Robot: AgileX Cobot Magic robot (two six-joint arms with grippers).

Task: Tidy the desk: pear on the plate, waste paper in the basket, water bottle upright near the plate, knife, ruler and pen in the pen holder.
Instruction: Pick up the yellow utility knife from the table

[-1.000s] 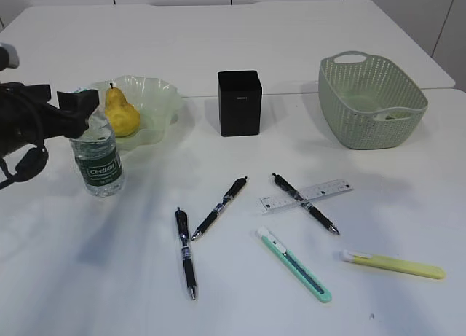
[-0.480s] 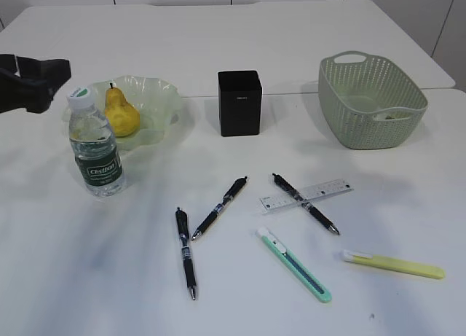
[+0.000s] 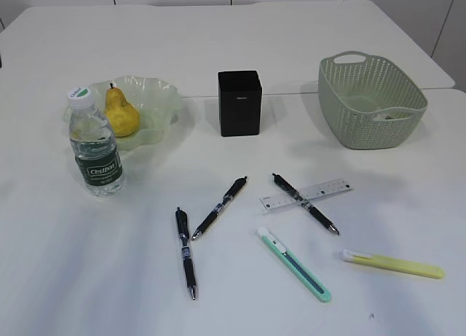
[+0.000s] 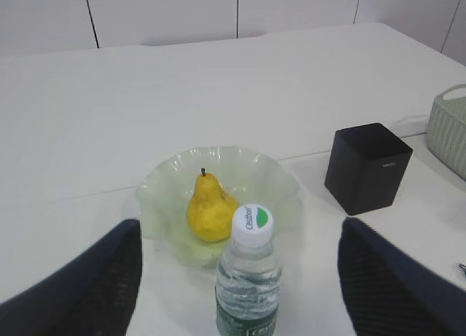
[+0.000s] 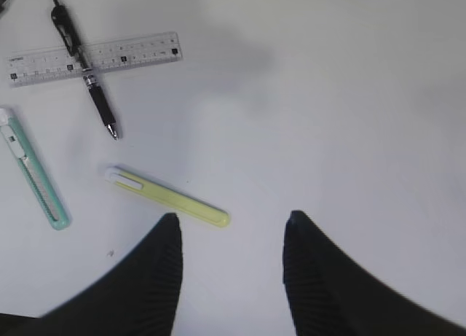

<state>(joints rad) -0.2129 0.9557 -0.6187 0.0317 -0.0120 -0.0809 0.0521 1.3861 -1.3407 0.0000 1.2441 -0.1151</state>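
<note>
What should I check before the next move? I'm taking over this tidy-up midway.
1. Pear on plate: ok.
2. Water bottle upright beside plate: ok.
3. Waste paper in basket: cannot tell; something lies inside.
4. Three pens, ruler and two knives in pen holder: not ok, all on the desk.
5. Ruler free to lift: not ok, a pen lies across it.
6. Both end effectors empty: ok, left and right open.
</note>
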